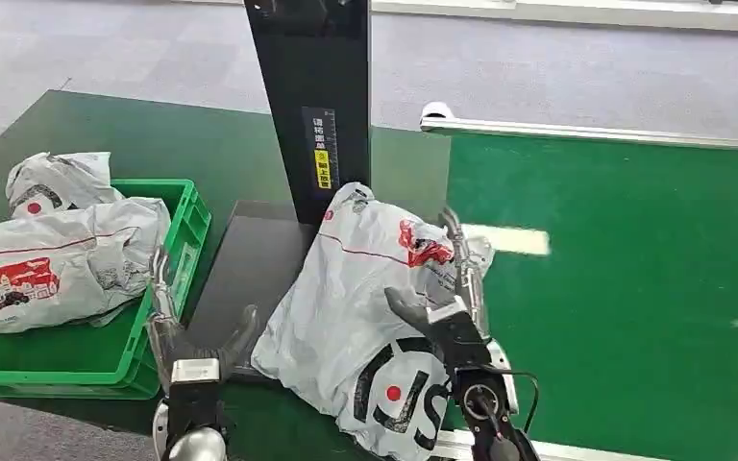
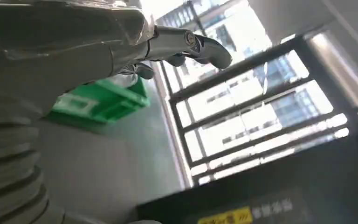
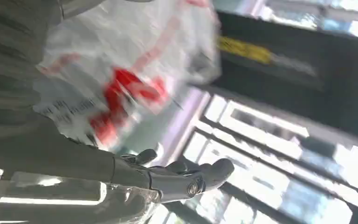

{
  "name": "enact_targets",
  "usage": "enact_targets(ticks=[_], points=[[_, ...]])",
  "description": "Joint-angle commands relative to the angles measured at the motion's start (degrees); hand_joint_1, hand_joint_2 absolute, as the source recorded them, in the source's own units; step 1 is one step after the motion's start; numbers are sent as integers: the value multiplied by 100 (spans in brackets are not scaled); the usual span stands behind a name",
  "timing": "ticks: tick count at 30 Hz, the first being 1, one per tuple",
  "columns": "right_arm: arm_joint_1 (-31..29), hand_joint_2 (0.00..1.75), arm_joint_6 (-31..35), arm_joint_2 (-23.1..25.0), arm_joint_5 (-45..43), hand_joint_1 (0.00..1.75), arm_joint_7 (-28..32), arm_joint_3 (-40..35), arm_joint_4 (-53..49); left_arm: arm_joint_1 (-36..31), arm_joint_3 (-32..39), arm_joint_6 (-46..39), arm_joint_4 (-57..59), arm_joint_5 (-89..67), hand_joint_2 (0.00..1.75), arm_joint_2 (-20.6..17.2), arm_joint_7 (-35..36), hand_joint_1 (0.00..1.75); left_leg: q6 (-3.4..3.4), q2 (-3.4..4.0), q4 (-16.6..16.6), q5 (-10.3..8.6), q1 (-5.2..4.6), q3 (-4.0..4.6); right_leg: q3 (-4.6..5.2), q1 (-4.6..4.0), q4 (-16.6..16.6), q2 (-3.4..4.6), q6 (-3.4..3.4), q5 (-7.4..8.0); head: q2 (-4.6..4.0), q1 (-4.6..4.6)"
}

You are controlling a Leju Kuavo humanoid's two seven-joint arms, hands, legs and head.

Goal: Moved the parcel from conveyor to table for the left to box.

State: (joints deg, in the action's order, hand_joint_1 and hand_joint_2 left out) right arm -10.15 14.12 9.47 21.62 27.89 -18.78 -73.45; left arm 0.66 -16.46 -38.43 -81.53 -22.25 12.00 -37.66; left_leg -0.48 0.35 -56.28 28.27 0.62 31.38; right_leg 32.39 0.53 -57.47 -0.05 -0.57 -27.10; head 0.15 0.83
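A white and grey plastic parcel [image 1: 346, 307] with red and black print lies across the black table plate [image 1: 245, 264] and the edge of the green conveyor [image 1: 634, 269]. My right hand [image 1: 452, 298] stands at the parcel's right side, fingers stretched upward and thumb lying on the bag. In the right wrist view the parcel [image 3: 112, 70] is blurred beside the stretched fingers [image 3: 186, 179], which hold nothing. My left hand [image 1: 187, 336] is raised and open, left of the parcel and apart from it, near the corner of the green box [image 1: 187, 226]. Its spread fingers [image 2: 200, 44] are empty.
The green box [image 2: 102, 100] at the left holds other white parcels [image 1: 48, 254]. A tall black post [image 1: 312, 106] with a yellow label rises behind the table plate. A metal rail [image 1: 586, 132] borders the conveyor's far side. Grey carpet lies beyond.
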Motion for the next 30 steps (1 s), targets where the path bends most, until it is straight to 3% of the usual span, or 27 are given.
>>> enact_targets(ticks=[1, 3, 7, 8, 15, 19, 23, 24, 30], points=[[678, 175, 195, -116, -1141, 0, 522, 626, -1897, -708, -871, 819, 952, 154, 175, -363, 532, 0, 2, -24, 3, -7, -3, 5, -3, 3, 2, -23, 0, -1, -2, 2], [937, 175, 336, -88, -1660, 0, 831, 860, -2598, -925, -974, 1109, 1205, 165, 175, -318, 621, 0, 2, -35, 4, -11, -5, 9, -1, 5, 0, -34, 1, -1, 0, 2], [1368, 175, 828, -86, -1875, 0, 1063, 1333, -3839, -1265, -1230, 1813, 1783, -35, 175, -176, 907, 0, 4, -59, 1, -11, -6, 13, -6, 5, 3, -56, 1, -5, 0, 0], [1451, 175, 849, -139, -1901, 0, 1083, 1422, -4026, -1430, -1286, 2322, 2185, 8, 175, -52, 1081, 0, 4, -55, -1, -9, -6, 11, -5, 6, 2, -50, -1, -6, 0, 2], [1349, 175, 886, -173, -1970, 0, 1203, 1367, -3710, -1899, -1484, 2915, 3422, -181, 175, 208, 1274, 0, 3, -19, 5, -6, -4, -1, -7, 4, 8, -18, 1, 3, -2, 2], [908, 175, 428, -70, -2395, 0, 963, 1369, -3124, -2323, -1840, 3066, 4979, -503, 175, 551, 1057, 0, 5, -29, 12, -14, -4, -9, -20, 4, 19, -24, 1, 10, -2, 2], [697, 175, 211, 23, -2569, 0, 813, 1482, -2935, -2449, -1945, 3115, 5469, -588, 175, 638, 1015, 3, 5, -4, 7, -5, -4, -12, -18, 4, 12, 1, -1, 8, -2, 4], [663, 175, 103, 45, -2692, 0, 771, 1540, -2898, -2490, -1933, 3136, 5527, -588, 175, 635, 1024, 134, 6, -2, 14, -9, -4, -15, -21, 3, 20, 4, -1, 14, -2, 2], [656, 175, 93, 35, -2700, 0, 769, 1552, -2891, -2516, -1927, 3151, 5528, -587, 175, 614, 1025, 134, 3, -17, 11, -7, -3, -24, -36, 4, 15, -17, 0, 10, 0, 0]])
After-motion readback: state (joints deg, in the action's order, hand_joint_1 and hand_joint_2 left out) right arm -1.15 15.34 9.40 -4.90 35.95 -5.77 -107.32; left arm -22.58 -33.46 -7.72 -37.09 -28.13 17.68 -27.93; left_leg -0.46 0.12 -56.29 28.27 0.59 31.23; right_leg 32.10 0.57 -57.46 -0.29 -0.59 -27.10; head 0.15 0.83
